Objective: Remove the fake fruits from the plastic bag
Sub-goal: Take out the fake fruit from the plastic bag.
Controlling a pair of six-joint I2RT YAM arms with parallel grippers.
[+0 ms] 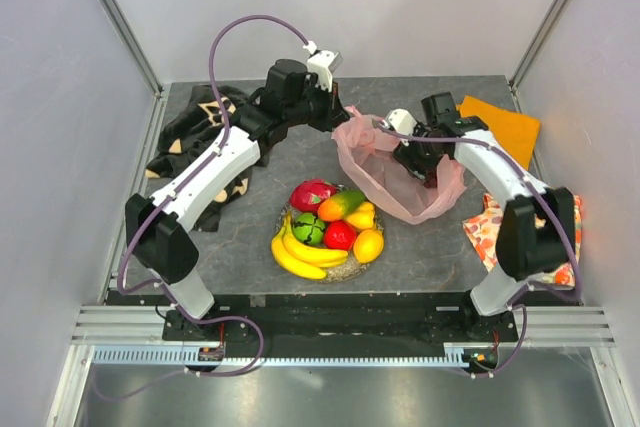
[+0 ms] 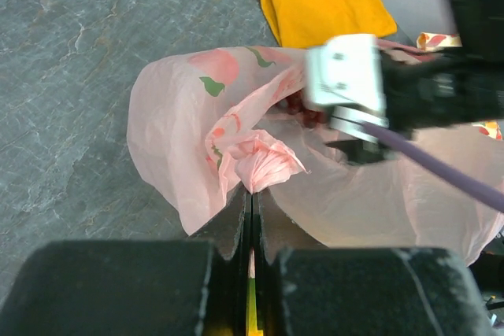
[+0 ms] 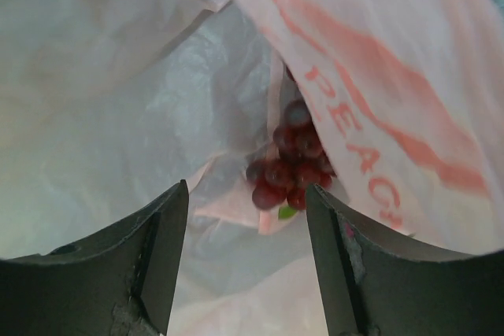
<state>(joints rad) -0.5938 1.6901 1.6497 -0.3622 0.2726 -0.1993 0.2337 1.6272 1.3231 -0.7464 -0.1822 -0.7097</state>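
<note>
The pink plastic bag (image 1: 385, 162) lies on the table right of centre, its mouth held up. My left gripper (image 1: 337, 119) is shut on a bunched fold of the bag's rim (image 2: 264, 164). My right gripper (image 1: 428, 169) reaches down inside the bag and stands open (image 3: 246, 186). Dark purple grapes (image 3: 291, 164) lie at the bag's bottom, just beyond its fingertips and nearer the right finger, not between them. Other fake fruits sit outside the bag: banana bunch (image 1: 300, 253), dragon fruit (image 1: 311, 194), green ball (image 1: 308, 229), red apple (image 1: 340, 235) and yellow-orange pieces (image 1: 368, 245).
The fruits rest on a round glitter plate (image 1: 347, 270) at the front centre. An orange cloth (image 1: 508, 125) lies at the back right, a floral cloth (image 1: 485, 230) at the right under my right arm, and a dark patterned cloth (image 1: 190, 137) at the left.
</note>
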